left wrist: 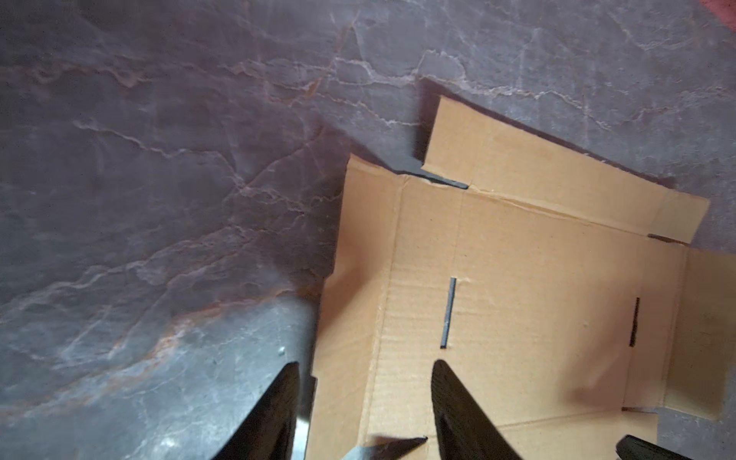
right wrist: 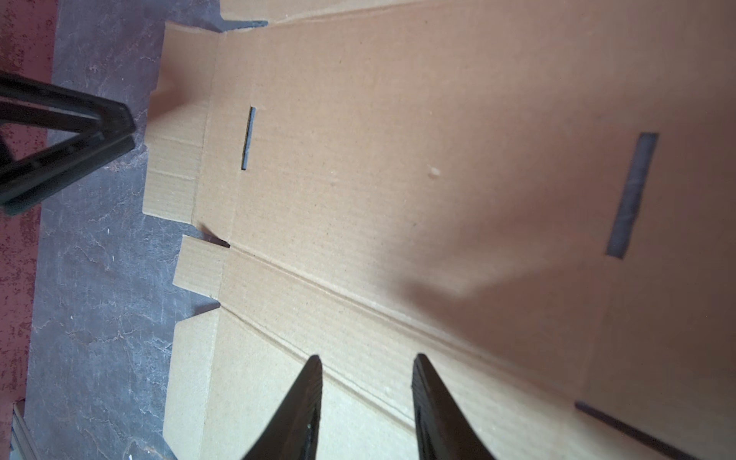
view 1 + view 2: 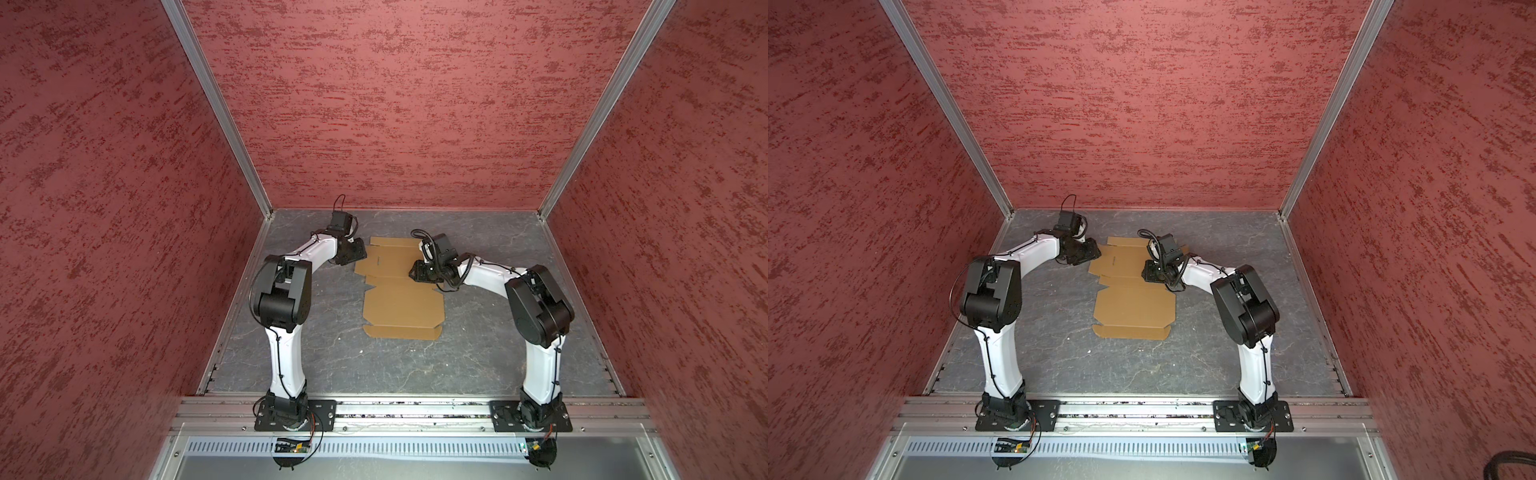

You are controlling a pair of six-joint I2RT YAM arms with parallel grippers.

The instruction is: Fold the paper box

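The paper box [image 3: 401, 305] [image 3: 1133, 305] lies flat and unfolded on the grey table, a brown die-cut sheet with flaps and slots. My left gripper [image 3: 360, 252] [image 3: 1094, 252] is low at the sheet's far left edge. In the left wrist view it [image 1: 366, 364] is open and straddles the left side flap [image 1: 354, 302], one finger over the table and one over the cardboard. My right gripper [image 3: 417, 271] [image 3: 1148, 270] hovers over the sheet's right part. In the right wrist view it [image 2: 367, 358] is open above a fold line [image 2: 358, 310], with nothing between its fingers.
Red textured walls [image 3: 395, 104] close in the back and both sides of the grey marbled table [image 3: 478, 332]. An aluminium rail [image 3: 415, 409] with both arm bases runs along the front. Both elbows [image 3: 282, 291] [image 3: 540, 307] stand high beside the sheet.
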